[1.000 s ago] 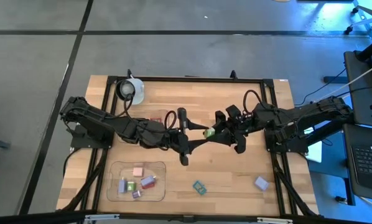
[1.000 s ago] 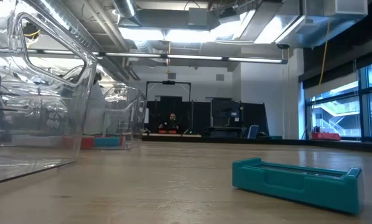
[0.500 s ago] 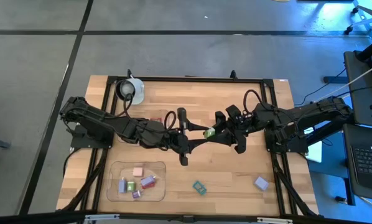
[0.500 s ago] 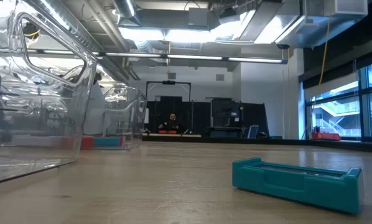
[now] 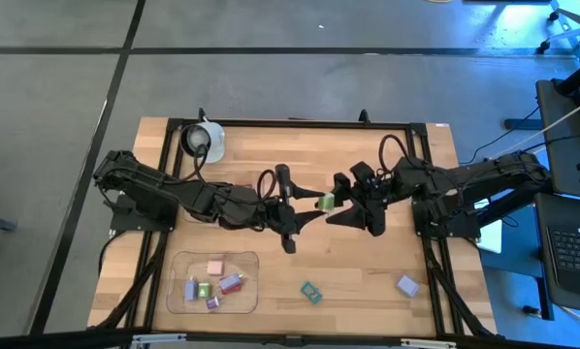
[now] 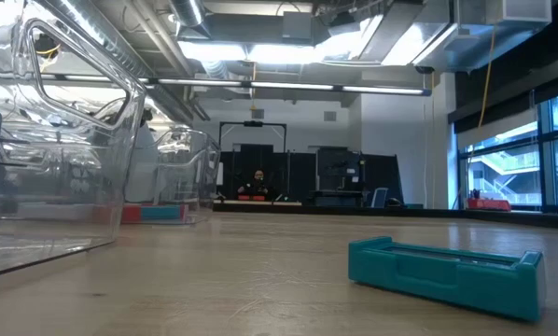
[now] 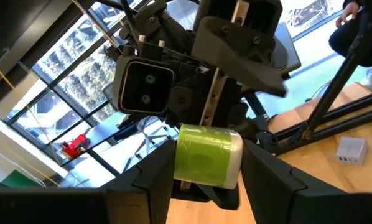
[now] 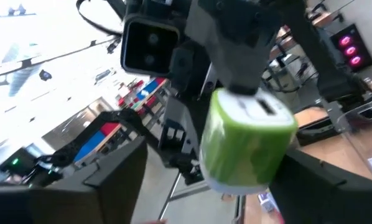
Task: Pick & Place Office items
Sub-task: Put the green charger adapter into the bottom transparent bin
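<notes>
A small green and white office item (image 5: 324, 203) hangs in mid-air over the middle of the table, between my two grippers, which face each other. My left gripper (image 5: 307, 207) reaches in from the table's left and is shut on it; the left wrist view shows the item (image 7: 208, 155) between the two fingers. My right gripper (image 5: 341, 206) comes from the right and is open. In the right wrist view its fingers (image 8: 120, 174) stand wide on either side of the item (image 8: 245, 140) without touching it. My left gripper pinches the green item by two opposite sides (image 7: 181, 163) between its two fingers. The fingers lie level and come from the table's left. The item is lifted clear of the table.
A clear tray (image 5: 178, 267) near the front left holds several small coloured pieces. A teal piece (image 5: 311, 292) and a lavender one (image 5: 407, 285) lie loose near the front edge. A white round cup (image 5: 205, 141) stands at the far left. The low view shows the teal piece (image 6: 447, 271) up close.
My right gripper has opened and let go of the green item, and its fingers now stand apart from it. The item stays in the air in my left gripper. Neither arm has shifted noticeably.
</notes>
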You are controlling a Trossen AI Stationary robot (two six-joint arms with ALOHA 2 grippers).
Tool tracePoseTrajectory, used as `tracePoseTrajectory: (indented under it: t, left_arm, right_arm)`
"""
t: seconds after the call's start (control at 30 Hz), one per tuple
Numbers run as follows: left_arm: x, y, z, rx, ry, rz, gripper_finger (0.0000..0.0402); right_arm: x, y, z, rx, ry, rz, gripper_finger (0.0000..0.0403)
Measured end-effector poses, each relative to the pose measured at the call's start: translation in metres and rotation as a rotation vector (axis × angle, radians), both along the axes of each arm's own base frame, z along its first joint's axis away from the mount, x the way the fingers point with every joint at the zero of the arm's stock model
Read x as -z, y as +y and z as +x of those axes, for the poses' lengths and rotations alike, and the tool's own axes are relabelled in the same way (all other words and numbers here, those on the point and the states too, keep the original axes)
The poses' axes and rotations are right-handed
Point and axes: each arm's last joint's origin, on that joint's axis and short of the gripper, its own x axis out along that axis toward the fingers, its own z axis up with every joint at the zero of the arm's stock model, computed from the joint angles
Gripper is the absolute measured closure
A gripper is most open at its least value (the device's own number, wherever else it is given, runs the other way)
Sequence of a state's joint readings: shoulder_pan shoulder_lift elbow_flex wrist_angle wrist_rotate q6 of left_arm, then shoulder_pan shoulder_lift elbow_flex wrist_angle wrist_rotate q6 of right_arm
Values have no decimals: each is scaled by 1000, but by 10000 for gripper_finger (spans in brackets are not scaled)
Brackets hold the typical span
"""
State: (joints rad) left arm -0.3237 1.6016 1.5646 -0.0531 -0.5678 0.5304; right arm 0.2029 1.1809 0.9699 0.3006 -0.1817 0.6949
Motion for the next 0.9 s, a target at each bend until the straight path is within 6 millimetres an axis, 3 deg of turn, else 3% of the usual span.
tracePoseTrajectory:
  t: [0.17, 0.43, 0.67, 0.9]
  left_arm:
    - [-1, 1, 0, -52, -22, -35, 242]
    - [-1, 6, -2, -225, -61, -104, 242]
    - [-4, 1, -5, -298, -105, -133, 238]
    - [-4, -17, -11, -252, -155, -277, 242]
  right_arm:
    - [5, -9, -2, -58, 70, -14, 72]
    - [10, -15, -27, -62, 263, -37, 68]
    - [11, -5, -54, -130, 372, -59, 69]
    - [33, 16, -72, -209, 686, -11, 69]
